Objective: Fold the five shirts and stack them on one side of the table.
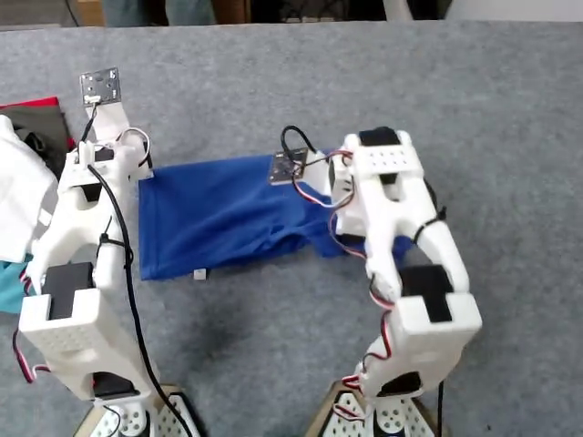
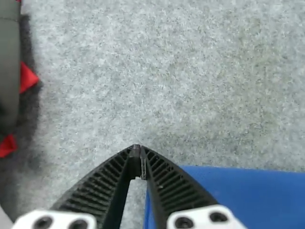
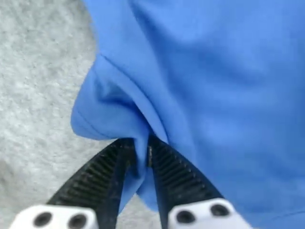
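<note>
A blue shirt [image 1: 219, 214] lies partly folded on the grey carpeted table [image 1: 273, 346], between the two arms. My right gripper [image 3: 139, 143] is shut on a bunched fold of the blue shirt [image 3: 228, 71] at its right end, under the right arm [image 1: 401, 209]. My left gripper [image 2: 138, 152] is shut with nothing between its fingers, tips down at the bare carpet just beyond a corner of the blue shirt [image 2: 248, 195]. The left arm [image 1: 82, 228] stands by the shirt's left edge.
More shirts are piled at the table's left edge: a white one [image 1: 23, 196], a red and dark one [image 1: 36, 118] and a teal one [image 1: 9, 282]. The red and dark cloth [image 2: 9, 57] lies close to my left gripper. Bare carpet stretches behind and in front of the blue shirt.
</note>
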